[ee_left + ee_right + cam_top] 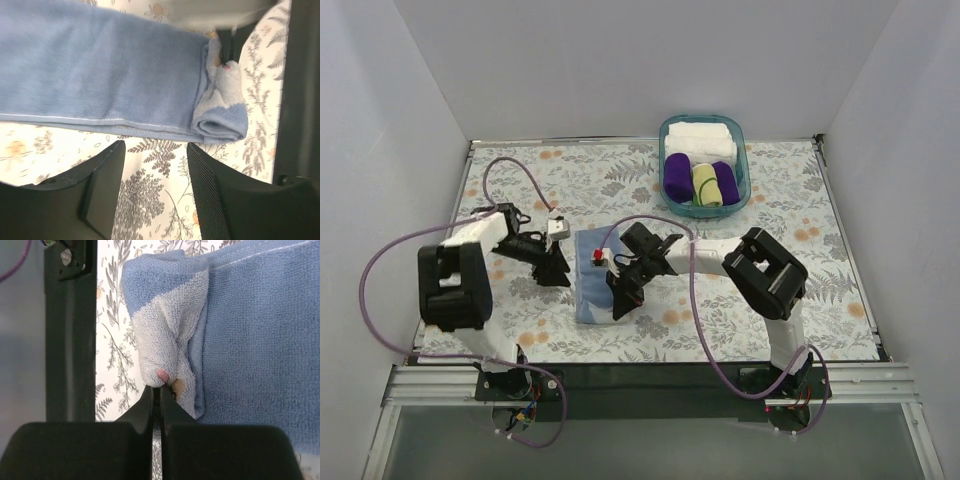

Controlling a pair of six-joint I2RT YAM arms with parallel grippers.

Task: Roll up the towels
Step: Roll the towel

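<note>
Pressed hard together at 6 o'clock in its wrist view, my right gripper pinches only a small tuft of the light blue towel, at the tip of a loose turned-over fold at one end. Seen from above, that towel lies on the flowered table between my two arms. The right gripper is at its 5 o'clock corner and my left gripper at its 9 o'clock edge, fingers spread wide, just beside the hem and holding nothing. The yellow-green towel sits already rolled in the basket at 1 o'clock, between the purple rolls. My worry is the grip: so little cloth is caught that, as I judge it, any pull could slide the tuft free and let the fold flop open. The fold looks bunched rather than square to the hem, so driving on from one side alone would likely wind a crooked cone, not an even roll. With nothing pinning the far end, the whole towel might drag across the table instead of rolling. My left fingers hang close enough that a careless sweep could knock the two grippers together or snag the hem
</note>
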